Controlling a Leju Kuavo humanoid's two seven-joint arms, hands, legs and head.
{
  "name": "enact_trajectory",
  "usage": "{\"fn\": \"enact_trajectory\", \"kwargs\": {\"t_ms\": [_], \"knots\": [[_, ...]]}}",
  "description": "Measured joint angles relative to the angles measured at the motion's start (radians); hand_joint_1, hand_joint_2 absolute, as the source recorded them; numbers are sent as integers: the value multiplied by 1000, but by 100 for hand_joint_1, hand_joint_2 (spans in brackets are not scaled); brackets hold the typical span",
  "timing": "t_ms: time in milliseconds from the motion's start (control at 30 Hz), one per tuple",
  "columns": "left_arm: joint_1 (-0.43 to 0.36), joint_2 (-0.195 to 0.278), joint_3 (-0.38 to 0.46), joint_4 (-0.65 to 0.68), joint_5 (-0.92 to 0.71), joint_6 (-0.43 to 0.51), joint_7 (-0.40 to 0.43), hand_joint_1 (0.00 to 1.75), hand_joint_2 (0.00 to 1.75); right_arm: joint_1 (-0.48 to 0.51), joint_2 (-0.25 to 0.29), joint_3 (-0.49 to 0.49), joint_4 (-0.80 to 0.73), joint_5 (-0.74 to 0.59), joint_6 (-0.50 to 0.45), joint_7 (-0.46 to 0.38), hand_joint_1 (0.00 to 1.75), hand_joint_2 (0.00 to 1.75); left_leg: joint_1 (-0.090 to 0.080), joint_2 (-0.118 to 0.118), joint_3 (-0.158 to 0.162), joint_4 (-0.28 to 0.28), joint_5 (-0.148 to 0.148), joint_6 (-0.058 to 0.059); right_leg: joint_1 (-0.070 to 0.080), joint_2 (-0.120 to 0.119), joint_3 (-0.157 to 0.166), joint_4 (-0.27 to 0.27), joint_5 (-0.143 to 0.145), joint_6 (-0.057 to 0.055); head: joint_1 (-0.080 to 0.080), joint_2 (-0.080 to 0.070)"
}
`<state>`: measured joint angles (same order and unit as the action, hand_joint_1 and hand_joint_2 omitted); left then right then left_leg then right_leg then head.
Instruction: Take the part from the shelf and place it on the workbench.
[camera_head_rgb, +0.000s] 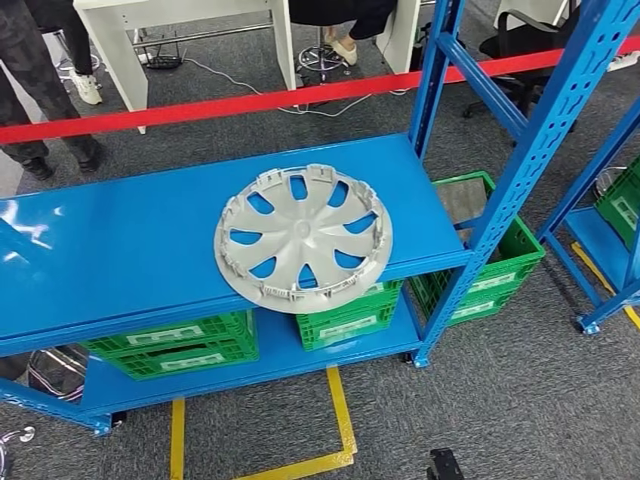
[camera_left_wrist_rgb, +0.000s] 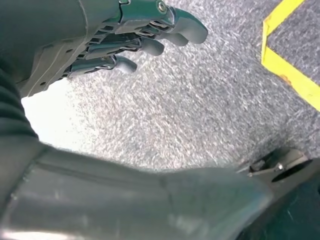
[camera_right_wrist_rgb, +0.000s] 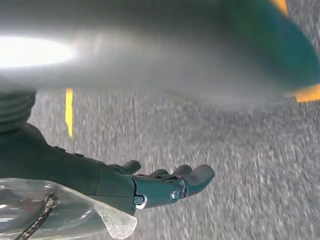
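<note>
Hubcap (camera_head_rgb: 303, 238) flat on shelf (camera_head_rgb: 113, 250), overhanging front edge, slightly right of centre; hands (camera_left_wrist_rgb: 124, 37) (camera_right_wrist_rgb: 158, 182) low, released, empty.

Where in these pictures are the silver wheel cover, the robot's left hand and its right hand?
wheel cover (camera_head_rgb: 303, 229): head view, on its central hub.
left hand (camera_left_wrist_rgb: 113, 40): left wrist view, on the base of its fingers.
right hand (camera_right_wrist_rgb: 151, 187): right wrist view, on its knuckle area.
</note>
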<state>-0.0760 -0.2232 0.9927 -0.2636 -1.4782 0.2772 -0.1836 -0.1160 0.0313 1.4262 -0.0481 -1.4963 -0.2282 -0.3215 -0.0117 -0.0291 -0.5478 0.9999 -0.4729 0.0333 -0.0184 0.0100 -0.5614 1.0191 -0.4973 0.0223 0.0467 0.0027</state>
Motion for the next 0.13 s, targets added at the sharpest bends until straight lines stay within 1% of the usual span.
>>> {"fn": "enact_trajectory", "kwargs": {"t_ms": [67,133], "knots": [[4,4,-11,0,36,-13,8,0,175,5,0,-32,-6,9,8,9,0,175,0,0,2,-3,0,-1,1,0,2,0,-2,-5,0,0],[8,7,-23,0,66,-20,12,0,175,10,0,-57,-12,22,13,16,0,175,1,0,2,-4,0,-2,2,-1,3,0,-4,-7,0,0]]}}
